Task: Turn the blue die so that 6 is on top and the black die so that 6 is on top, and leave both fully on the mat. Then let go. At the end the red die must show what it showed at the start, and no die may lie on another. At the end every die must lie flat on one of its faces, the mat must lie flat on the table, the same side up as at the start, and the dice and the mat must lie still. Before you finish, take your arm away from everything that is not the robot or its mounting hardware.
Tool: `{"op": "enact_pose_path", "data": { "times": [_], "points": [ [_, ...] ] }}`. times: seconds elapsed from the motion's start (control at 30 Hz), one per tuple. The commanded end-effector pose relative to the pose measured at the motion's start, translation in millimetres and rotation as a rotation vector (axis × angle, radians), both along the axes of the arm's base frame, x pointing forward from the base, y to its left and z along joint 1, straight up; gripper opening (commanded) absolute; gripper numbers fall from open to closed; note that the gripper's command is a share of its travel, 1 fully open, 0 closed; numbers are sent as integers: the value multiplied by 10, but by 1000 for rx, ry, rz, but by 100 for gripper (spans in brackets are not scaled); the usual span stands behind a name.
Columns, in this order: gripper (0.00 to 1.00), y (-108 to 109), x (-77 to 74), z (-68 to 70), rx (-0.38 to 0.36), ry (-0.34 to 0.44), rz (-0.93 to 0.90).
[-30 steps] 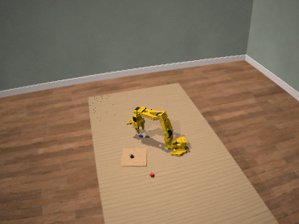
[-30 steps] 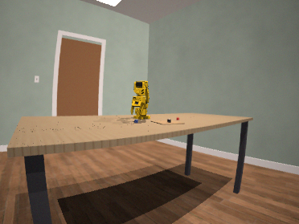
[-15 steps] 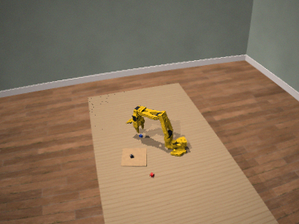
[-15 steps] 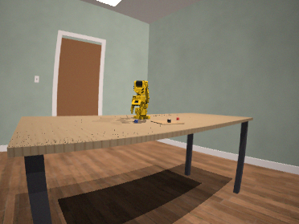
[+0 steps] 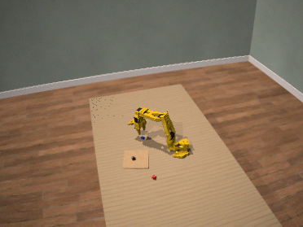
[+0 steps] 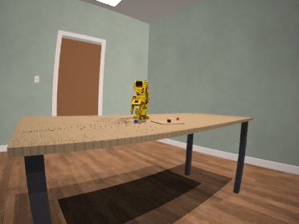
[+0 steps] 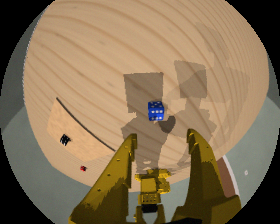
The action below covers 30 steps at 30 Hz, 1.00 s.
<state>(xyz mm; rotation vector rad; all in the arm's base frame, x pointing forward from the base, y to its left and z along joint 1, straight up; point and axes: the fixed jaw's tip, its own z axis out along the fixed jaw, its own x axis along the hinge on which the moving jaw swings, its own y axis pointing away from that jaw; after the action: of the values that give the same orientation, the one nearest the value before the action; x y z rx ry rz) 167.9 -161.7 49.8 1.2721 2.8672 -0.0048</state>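
The blue die [image 5: 142, 137] [image 6: 136, 121] [image 7: 156, 111] lies on the bare table, off the mat [image 5: 142, 164] [image 7: 82, 137]. White pips show in the wrist view, but I cannot tell its top number for certain. The black die [image 5: 133, 158] [image 6: 169, 120] [image 7: 65, 139] sits on the mat; its number is too small to read. The red die [image 5: 154, 177] [image 6: 178, 119] [image 7: 83, 168] lies on the table beyond the mat; its number is unreadable. My gripper [image 5: 142, 132] [image 7: 162, 133] is open and empty, pointing down above the table close to the blue die, which lies ahead of the fingertips in the wrist view.
The arm's base [image 5: 182, 149] stands on the table [image 5: 195, 180] [image 6: 80, 131], to the right of the blue die in the top view. The arm's shadow falls around the blue die. The mat is a thin, flat square between the blue and red dice.
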Motion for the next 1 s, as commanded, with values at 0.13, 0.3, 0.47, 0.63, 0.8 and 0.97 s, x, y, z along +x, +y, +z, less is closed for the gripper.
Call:
{"op": "enact_pose_path", "data": {
  "times": [0.13, 0.3, 0.47, 0.63, 0.8, 0.97],
  "points": [
    [25, -29, 49, -21, -28, -29, -1],
    [25, -34, 53, -114, -28, -29, -1],
    [25, -34, 54, -204, -28, -29, -1],
    [25, -34, 54, -250, -28, -29, -1],
    [25, -31, 51, -304, -28, -29, -1],
    [25, -30, 50, -327, -28, -29, -1]
  ]
}}
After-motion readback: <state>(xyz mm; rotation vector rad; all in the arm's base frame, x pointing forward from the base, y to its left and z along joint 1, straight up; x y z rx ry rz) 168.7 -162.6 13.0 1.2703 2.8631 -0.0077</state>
